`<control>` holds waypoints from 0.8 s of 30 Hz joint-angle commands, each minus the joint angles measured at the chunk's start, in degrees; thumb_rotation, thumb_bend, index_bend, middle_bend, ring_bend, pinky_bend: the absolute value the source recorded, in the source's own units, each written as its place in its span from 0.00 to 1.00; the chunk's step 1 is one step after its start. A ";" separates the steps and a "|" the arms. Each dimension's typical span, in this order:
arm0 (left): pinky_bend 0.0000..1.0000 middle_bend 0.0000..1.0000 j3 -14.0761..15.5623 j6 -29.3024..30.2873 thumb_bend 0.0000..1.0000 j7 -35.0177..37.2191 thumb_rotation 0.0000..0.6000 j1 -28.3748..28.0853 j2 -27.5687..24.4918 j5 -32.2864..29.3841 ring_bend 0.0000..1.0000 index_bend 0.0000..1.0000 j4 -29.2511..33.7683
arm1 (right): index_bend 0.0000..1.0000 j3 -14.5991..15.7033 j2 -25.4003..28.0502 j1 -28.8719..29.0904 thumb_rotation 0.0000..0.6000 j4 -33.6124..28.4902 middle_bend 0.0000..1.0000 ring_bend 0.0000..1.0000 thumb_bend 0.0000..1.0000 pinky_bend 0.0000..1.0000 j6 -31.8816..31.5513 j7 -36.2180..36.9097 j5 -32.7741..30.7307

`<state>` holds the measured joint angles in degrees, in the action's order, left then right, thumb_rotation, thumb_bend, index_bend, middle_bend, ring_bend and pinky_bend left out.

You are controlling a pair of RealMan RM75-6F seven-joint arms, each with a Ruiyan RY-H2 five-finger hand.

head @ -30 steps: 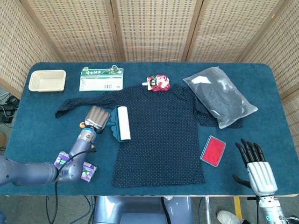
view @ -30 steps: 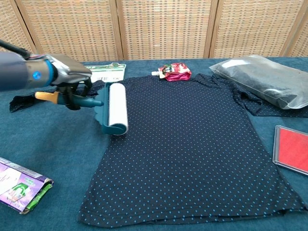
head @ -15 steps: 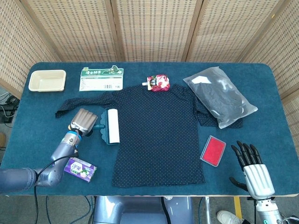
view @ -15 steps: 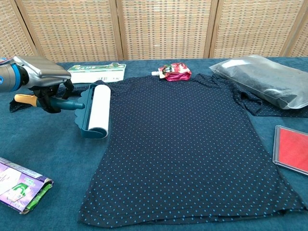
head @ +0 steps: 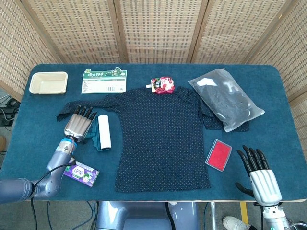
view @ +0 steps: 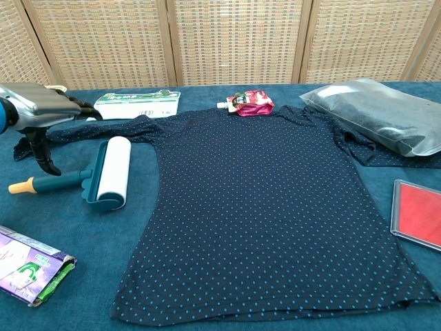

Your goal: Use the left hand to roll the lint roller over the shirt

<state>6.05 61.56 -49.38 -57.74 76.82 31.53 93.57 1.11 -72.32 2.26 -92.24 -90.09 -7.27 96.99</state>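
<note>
Chest view shows the lint roller (view: pixel 103 176) lying flat on the blue table (view: pixel 207 96), just beside the left edge of the dark dotted shirt (view: pixel 275 207). The white drum is seen next to the shirt, just below its left sleeve, and it is not on the cloth. The green handle with its yellow tip is pointed away from the shirt, to the left. In the head view the roller (head: pixel 103 132) is seen with its drum running front to back, alongside the shirt's (head: pixel 163 139) edge.

The left hand (view: pixel 34 114) is seen above and behind the handle, on the far side of it from the shirt. Its fingers (head: pixel 85 113) are spread apart and nothing is held in them. The handle is not touched. The right hand (head: pixel 261 175) is far off, past the other side of the shirt and beyond the red box (head: pixel 218 154), and its fingers are spread too with nothing in them. The left hand is much the nearer one to the roller.

Half a second ago the handle was gripped by the left hand and the drum was at the shirt's edge. One second ago the drum was on the shirt. Now the roller has been let go and left farther out from the shirt. It would have to be picked up again by the handle if more rolling is wanted.
</note>
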 commanded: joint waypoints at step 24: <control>0.00 0.00 9.65 38.63 0.13 24.37 1.00 37.38 2.34 45.54 0.00 0.00 1.50 | 0.00 -2.35 1.38 -0.36 1.00 0.07 0.00 0.00 0.06 0.00 -2.16 1.88 -1.63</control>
<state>14.24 98.67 -25.60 -22.45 78.68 74.51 96.13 -0.96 -71.30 2.00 -92.02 -91.93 -5.86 95.56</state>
